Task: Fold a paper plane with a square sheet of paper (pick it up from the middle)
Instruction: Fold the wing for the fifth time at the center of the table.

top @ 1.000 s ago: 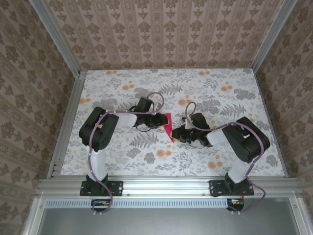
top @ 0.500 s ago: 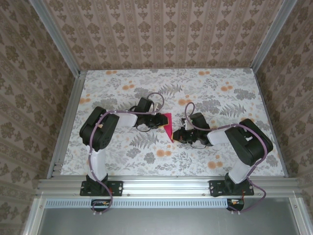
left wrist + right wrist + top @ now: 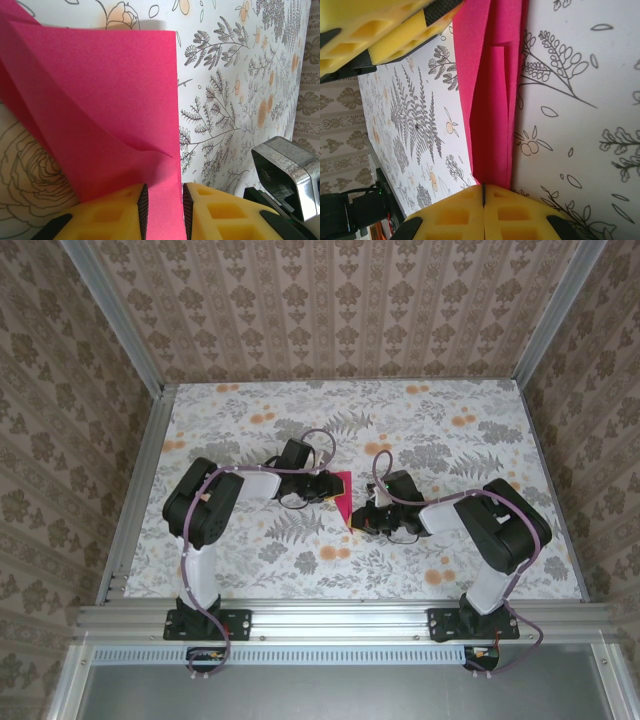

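Observation:
The square sheet of paper (image 3: 343,502) is bright magenta and folded into a narrow layered strip. It lies on the floral table between my two grippers. In the left wrist view the paper (image 3: 100,100) spreads away from my left gripper (image 3: 165,200). That gripper's yellow pads stand a narrow gap apart, with a flat part of the sheet filling the gap. In the right wrist view the strip (image 3: 490,100) runs straight into my right gripper (image 3: 483,187), whose pads meet on its near end. From above, the left gripper (image 3: 330,488) sits at the strip's far end and the right gripper (image 3: 358,523) at its near end.
The floral tablecloth (image 3: 300,550) stretches all round the paper. Wallpapered walls and aluminium rails (image 3: 140,490) fence the table on three sides. My left gripper's yellow fingers (image 3: 380,30) show at the top left of the right wrist view. Part of the right arm (image 3: 285,170) shows in the left wrist view.
My right gripper has closed its jaws and edged left toward the paper's near end. The left arm and its grip have not moved.

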`<act>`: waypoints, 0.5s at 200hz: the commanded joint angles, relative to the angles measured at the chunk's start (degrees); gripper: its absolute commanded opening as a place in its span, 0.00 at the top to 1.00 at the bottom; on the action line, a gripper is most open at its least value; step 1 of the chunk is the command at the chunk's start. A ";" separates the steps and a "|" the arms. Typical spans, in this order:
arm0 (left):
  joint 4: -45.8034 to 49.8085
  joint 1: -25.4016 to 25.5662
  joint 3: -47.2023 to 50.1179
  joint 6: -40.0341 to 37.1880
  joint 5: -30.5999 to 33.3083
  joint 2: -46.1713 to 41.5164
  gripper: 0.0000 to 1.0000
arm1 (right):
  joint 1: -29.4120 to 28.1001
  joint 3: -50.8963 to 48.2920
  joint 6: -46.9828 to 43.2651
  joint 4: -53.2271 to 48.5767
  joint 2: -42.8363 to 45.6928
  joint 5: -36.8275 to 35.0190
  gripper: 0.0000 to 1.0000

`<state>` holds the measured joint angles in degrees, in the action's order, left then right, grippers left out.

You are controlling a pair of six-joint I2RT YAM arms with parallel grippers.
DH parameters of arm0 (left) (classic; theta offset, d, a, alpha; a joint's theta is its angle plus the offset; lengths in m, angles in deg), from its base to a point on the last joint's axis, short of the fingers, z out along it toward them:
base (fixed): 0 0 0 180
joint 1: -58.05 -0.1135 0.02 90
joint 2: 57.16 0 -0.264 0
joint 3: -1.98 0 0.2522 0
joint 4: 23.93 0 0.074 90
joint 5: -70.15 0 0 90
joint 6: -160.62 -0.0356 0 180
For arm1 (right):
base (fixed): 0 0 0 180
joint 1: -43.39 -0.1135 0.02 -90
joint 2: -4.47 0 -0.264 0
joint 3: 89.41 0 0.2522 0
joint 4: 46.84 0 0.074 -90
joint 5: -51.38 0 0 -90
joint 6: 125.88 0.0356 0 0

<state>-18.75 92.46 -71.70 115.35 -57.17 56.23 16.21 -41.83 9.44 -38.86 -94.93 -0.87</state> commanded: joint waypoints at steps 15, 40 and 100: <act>2.13 -0.23 -1.80 -0.68 0.06 0.59 0.72 | -0.51 0.89 -1.89 -5.78 -0.04 -1.43 0.92; 3.13 -0.31 -2.21 -0.87 0.06 0.95 0.72 | -0.59 2.04 -2.55 -7.25 1.21 -1.55 0.88; 5.32 -0.22 -2.97 -0.97 0.06 1.75 0.72 | -1.54 7.32 -6.46 -16.15 2.77 -6.07 0.76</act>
<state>-15.73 92.46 -73.45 115.35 -57.17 56.53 15.14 -36.91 5.57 -48.94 -93.24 -3.40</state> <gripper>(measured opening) 0.280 0.223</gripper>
